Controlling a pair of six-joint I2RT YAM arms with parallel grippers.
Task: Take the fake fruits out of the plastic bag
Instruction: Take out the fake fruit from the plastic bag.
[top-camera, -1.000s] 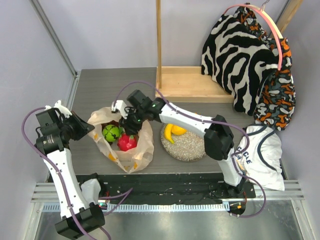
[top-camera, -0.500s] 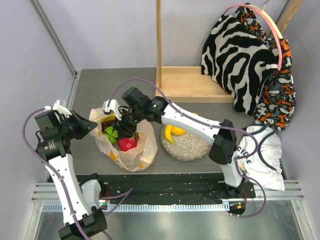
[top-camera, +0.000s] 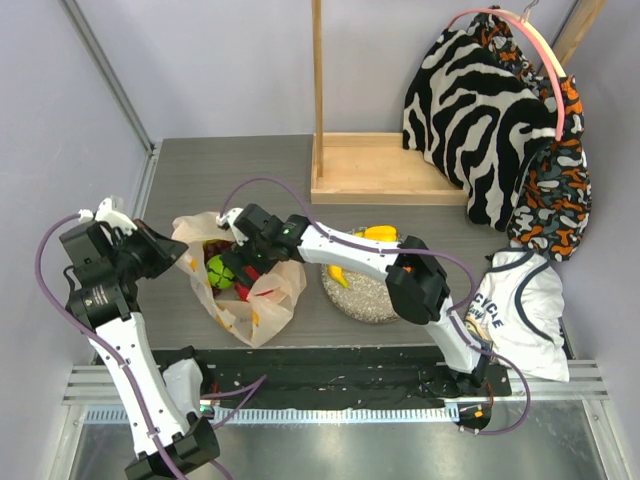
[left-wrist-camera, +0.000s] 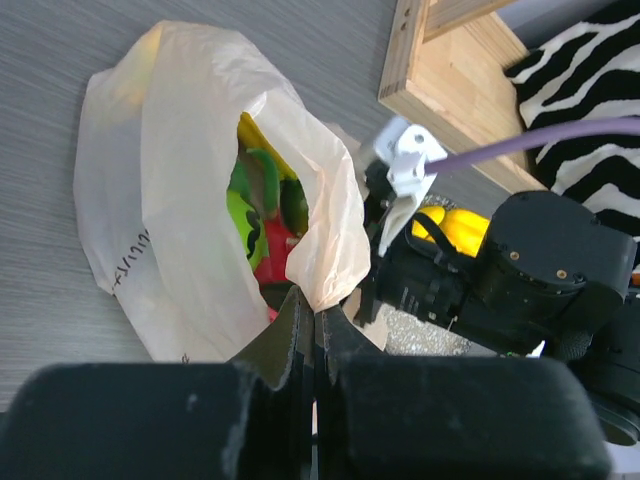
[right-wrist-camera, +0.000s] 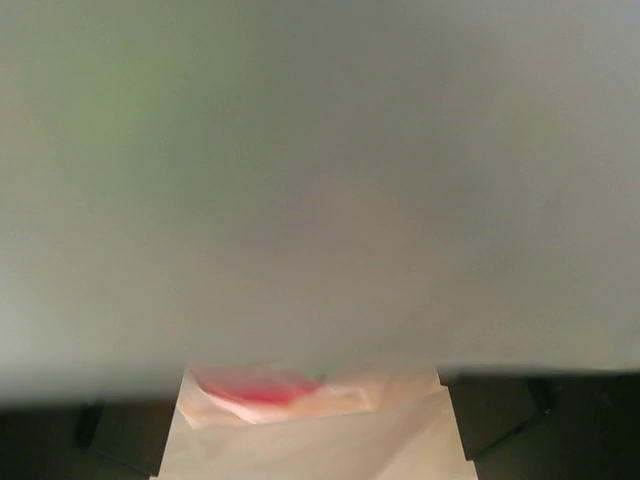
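Note:
The plastic bag (top-camera: 262, 305) lies left of centre, its mouth held up. My left gripper (top-camera: 172, 256) is shut on the bag's rim (left-wrist-camera: 325, 268), the plastic pinched between the jaws (left-wrist-camera: 315, 312). Inside show fake fruits: a green watermelon (top-camera: 219, 270), a red fruit (top-camera: 247, 291), and in the left wrist view green (left-wrist-camera: 240, 215), red (left-wrist-camera: 272, 262) and yellow (left-wrist-camera: 258, 138) pieces. My right gripper (top-camera: 234, 268) reaches into the bag's mouth with its fingers (right-wrist-camera: 500, 420) wide apart, open. Bag film blurs most of the right wrist view; only a red blur (right-wrist-camera: 255, 385) shows.
A speckled grey plate (top-camera: 372, 298) right of the bag holds a banana (top-camera: 338, 274). A yellow fruit (top-camera: 381, 233) shows behind the right arm. A wooden frame (top-camera: 385, 170) stands at the back, patterned cloth (top-camera: 490, 130) hangs at the right, and a white shirt (top-camera: 525, 310) lies beside the plate.
My right gripper has pushed lower into the bag and spread its fingers. The left gripper has raised the bag's rim slightly, still pinching it.

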